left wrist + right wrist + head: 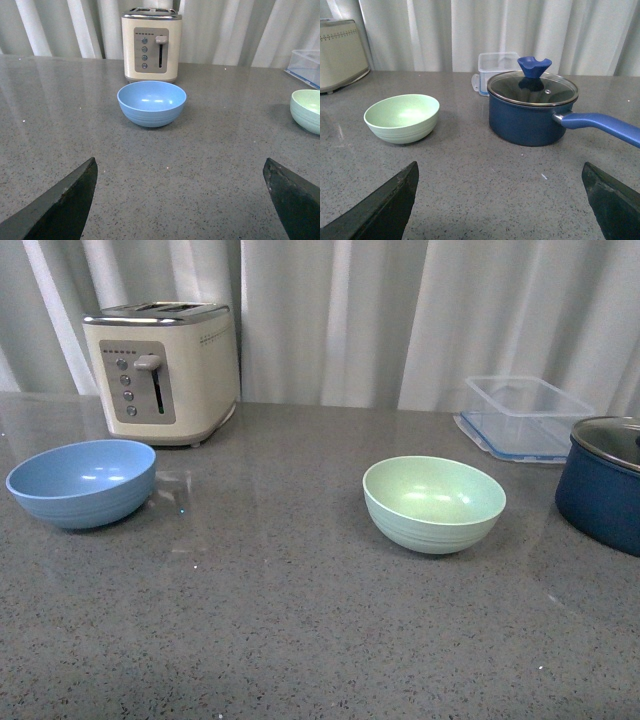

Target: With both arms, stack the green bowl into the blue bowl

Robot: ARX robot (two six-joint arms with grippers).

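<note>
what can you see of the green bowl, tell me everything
The green bowl is a pale mint, round, glossy bowl with faint horizontal ridges near its base. It stands upright and empty on the grey speckled countertop, right of centre in the front view, well apart from the blue bowl and left of the navy pot. Only the countertop touches it.
</note>
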